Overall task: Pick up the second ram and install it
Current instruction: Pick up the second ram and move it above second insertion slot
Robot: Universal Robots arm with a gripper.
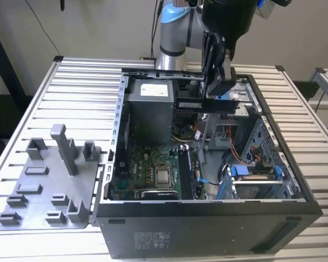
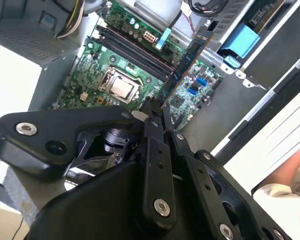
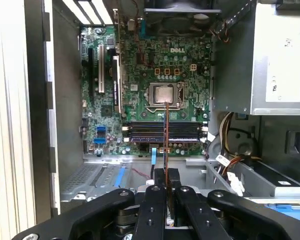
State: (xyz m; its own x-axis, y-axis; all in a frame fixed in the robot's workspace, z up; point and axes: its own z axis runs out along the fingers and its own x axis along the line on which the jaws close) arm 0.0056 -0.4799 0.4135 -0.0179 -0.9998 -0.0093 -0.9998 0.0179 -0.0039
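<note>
The pincer (image 1: 221,90) hangs over the open computer case (image 1: 208,232), the second ram (image 1: 199,105) clamped between its tips; below the pincer the motherboard (image 3: 140,65) lies in the case, its memory slots (image 3: 162,131) beneath the ram; the holder tray (image 1: 52,180) sits on the surface (image 1: 82,82), well apart from the pincer, at the exterior view's left.

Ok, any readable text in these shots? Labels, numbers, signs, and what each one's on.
Nothing quotable; the one clear mark is a brand name, left out.
Power supply label: white, print too small.
Power supply sticker: marks blurred.
Case print block, on the outer wall: too small.
Motherboard: white brand mark above the processor socket, not quoted.
Second ram, held in the gripper: no legible print.
</note>
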